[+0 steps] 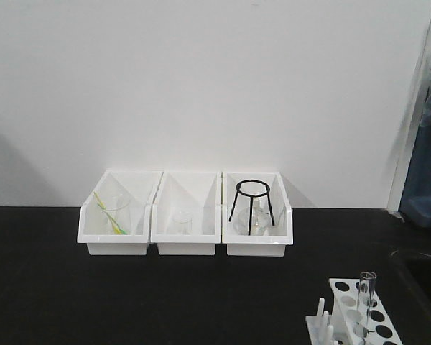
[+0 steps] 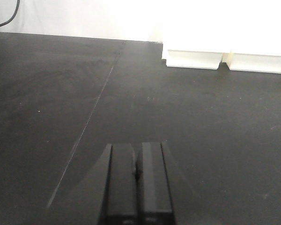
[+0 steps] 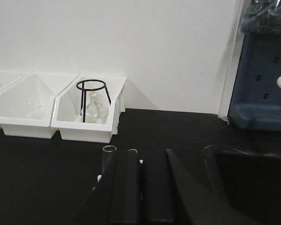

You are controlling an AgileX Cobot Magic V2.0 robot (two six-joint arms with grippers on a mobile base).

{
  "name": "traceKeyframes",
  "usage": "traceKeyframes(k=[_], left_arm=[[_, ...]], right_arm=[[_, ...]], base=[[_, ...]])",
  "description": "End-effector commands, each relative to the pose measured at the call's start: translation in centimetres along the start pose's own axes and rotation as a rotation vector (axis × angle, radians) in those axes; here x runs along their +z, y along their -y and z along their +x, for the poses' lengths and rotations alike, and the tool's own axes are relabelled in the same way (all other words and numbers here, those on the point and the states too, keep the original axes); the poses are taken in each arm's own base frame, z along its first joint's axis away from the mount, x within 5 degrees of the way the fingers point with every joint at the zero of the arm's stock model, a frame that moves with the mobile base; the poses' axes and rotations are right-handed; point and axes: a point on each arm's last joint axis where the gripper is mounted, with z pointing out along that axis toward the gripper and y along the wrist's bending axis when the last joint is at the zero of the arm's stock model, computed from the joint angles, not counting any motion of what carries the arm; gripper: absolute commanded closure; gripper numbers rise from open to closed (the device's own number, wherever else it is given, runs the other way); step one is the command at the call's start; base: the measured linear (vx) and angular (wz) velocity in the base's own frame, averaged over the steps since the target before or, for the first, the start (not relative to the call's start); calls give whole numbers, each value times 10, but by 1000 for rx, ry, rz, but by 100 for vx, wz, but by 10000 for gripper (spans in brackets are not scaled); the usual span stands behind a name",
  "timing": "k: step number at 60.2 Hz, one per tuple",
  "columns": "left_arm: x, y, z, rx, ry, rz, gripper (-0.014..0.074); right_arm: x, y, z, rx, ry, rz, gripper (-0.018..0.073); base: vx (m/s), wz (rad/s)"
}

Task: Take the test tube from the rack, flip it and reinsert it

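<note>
**Front view.** Three white bins (image 1: pixel 184 237) stand in a row on the black counter (image 1: pixel 129 302), against a white wall. The left bin holds a beaker (image 1: pixel 115 213) with a yellow-green stick. The middle bin holds a small beaker (image 1: pixel 179 221). The right bin holds a black ring tripod (image 1: pixel 251 207) over glassware. The rack (image 1: pixel 377 316) sits at the lower right corner of the frame, partly cut off, with its pegs (image 1: pixel 322 323) on the left side. One tube (image 1: pixel 365 298) stands upright in a hole of the rack, open rim up. Neither end effector appears in this view.

**Left wrist view.** The left end effector (image 2: pixel 136 149) rises from the bottom centre, its two black fingers (image 2: pixel 122 183) pressed together and clenched on nothing. It is over bare counter crossed by a thin diagonal seam. Two bin fronts lie at the upper right, well apart from it.

**Right wrist view.** The right end effector (image 3: pixel 142 154) fills the bottom centre, fingers (image 3: pixel 126 187) slightly apart with nothing between them. A tube rim shows just beside the left finger's upper edge, and a second tube (image 3: pixel 133 152) shows its rim just above that finger. Small white parts of the rack show beside them. The bin with the tripod lies at centre left. A dark basin (image 3: pixel 253 178) lies at the lower right and a blue stand (image 3: pixel 262 89) at the right edge.
</note>
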Motion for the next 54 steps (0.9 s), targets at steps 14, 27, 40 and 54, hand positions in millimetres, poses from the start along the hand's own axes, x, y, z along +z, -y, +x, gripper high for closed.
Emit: traceKeyframes(k=[14,27,40,54], left_arm=[[-1,2,-8,-3,96,23,603],[-1,2,-8,-3,96,23,603],[-1,2,-8,-3,96,23,603],[-1,2,-8,-3,96,23,603]], right_arm=[[19,2,-16,-9,107,16,102],[43,2,-4,-6,38,14,55],[76,-14,4,47,94,-58,59],[112,-37,31,24,63,-141,59]], base=[[0,0],[0,0],[0,0],[0,0]])
